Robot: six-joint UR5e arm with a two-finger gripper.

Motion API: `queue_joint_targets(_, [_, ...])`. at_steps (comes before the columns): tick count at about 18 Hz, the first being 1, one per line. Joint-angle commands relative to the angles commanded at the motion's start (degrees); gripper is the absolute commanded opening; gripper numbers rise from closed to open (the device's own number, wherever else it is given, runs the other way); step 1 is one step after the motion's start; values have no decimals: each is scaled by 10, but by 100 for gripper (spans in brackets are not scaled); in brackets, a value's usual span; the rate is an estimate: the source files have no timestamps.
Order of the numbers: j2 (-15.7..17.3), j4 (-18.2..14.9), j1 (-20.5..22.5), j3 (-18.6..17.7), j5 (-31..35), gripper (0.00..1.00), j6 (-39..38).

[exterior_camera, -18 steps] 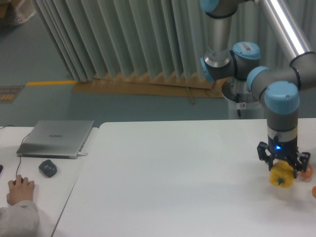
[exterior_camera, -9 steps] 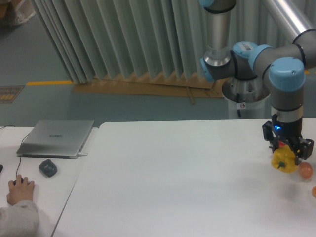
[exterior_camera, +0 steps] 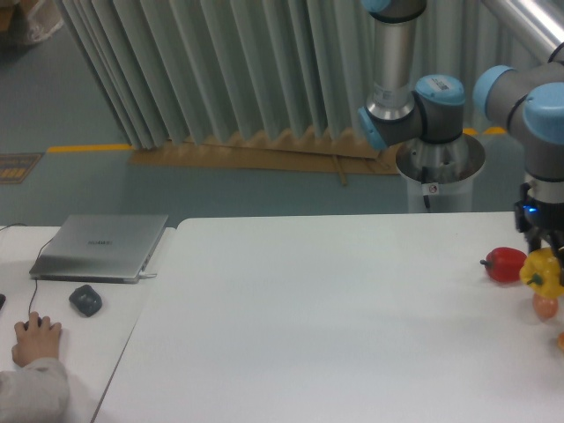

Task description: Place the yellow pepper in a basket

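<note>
Now yellow pepper (exterior_camera: 544, 272) pinched between jaws at right frame edge, lifted above table (exterior_camera: 308, 317), beside red pepper (exterior_camera: 505, 264).

Red pepper (exterior_camera: 505, 264) on white table (exterior_camera: 335, 335); closed laptop (exterior_camera: 101, 247), grey mouse (exterior_camera: 85, 300) on left desk.

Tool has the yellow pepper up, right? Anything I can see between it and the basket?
The tool is shut on the yellow pepper, held above the table at the frame's right edge. No basket is in view, so the path cannot be judged. Closest: the red pepper beside it and an orange egg-shaped thing underneath.
</note>
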Motion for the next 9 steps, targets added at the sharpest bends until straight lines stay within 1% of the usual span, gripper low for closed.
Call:
queue_joint_targets(2, [0, 0, 27, -1, -1, 56, 62])
queue_joint_targets(5, [0, 0, 64, 2, -19, 56, 143])
queue_joint_targets(6, [1, 0, 71, 3, -25, 56, 155])
queue_joint_targets(9, [0, 0, 87, 3, -23, 56, 158])
